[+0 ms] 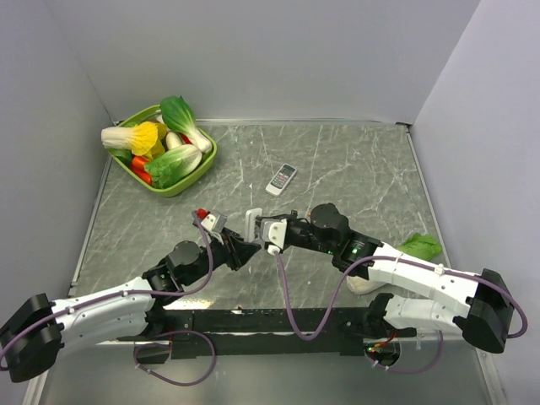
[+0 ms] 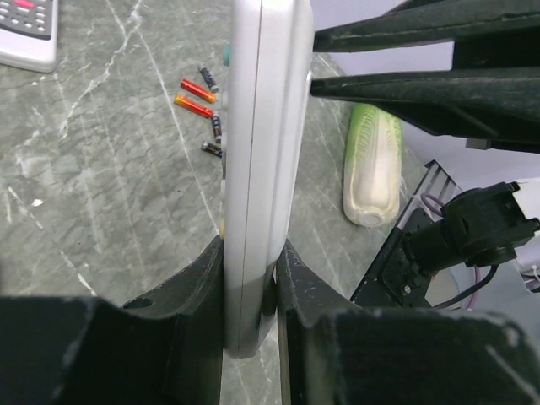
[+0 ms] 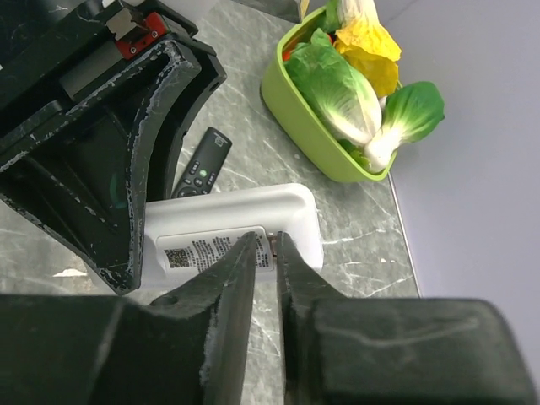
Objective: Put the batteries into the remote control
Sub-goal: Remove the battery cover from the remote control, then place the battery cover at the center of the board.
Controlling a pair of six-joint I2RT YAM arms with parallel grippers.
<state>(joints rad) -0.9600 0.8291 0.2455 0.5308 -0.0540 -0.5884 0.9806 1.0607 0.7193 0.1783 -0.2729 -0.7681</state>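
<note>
My left gripper (image 2: 251,257) is shut on a white remote control (image 2: 257,126) and holds it on edge above the table, near the middle (image 1: 253,221). Its back with a printed label (image 3: 221,245) faces my right gripper (image 3: 268,246). That gripper's jaws are nearly together, tips against the back of the remote beside the label. A small reddish-brown bit shows in the slit, and I cannot tell what it is. Several batteries (image 2: 199,89), orange-red and dark, lie loose on the table beyond the remote.
A second white remote (image 1: 282,178) lies further back. A black remote (image 3: 202,162) lies beside the left gripper. A green basket (image 1: 205,164) of toy vegetables stands at the back left. A toy cabbage (image 2: 371,169) lies under the right arm, and a green leaf (image 1: 420,246) at the right.
</note>
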